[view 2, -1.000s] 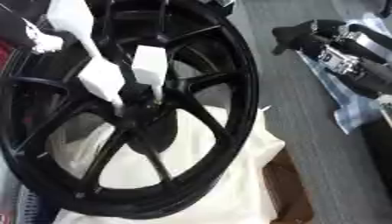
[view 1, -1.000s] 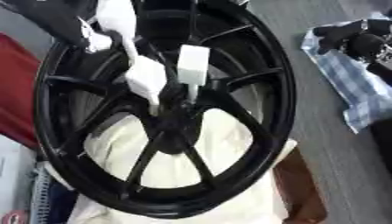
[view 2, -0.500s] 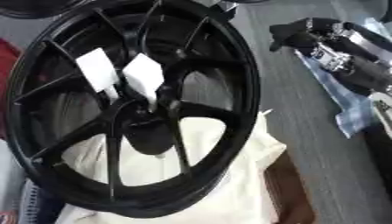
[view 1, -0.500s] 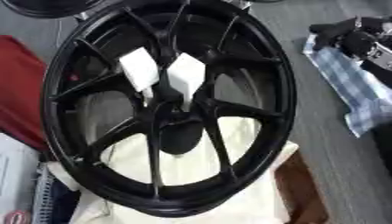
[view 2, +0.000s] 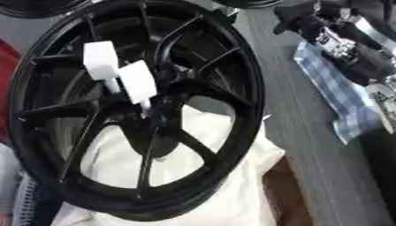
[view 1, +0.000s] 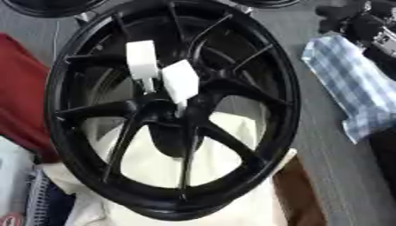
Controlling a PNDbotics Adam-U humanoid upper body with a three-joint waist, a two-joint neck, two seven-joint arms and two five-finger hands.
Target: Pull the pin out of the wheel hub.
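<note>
A black spoked wheel (view 1: pixel 287 101) stands tilted on a cream cloth (view 1: pixel 232 181). Two white pins with flat block heads stick out of its hub (view 1: pixel 166 117). One pin (view 1: pixel 142 59) is on the left and the other (view 1: pixel 180 81) is just right of it and lower. No hand touches them. My right hand (view 2: pixel 333 35), black with silver parts, hovers at the upper right, off the wheel and above a blue checked cloth (view 1: pixel 352 92). My left hand does not show.
A red object (view 1: pixel 19 92) lies left of the wheel. Another dark wheel (view 1: pixel 46 6) sits at the top left edge. A brown block (view 1: pixel 298 194) shows under the cream cloth at the lower right. Grey floor runs along the right.
The wheel has turned, so its spokes and pins sit differently in the picture. A white shape seen at the wheel's upper left one second ago no longer shows. Both pins remain in the hub.
</note>
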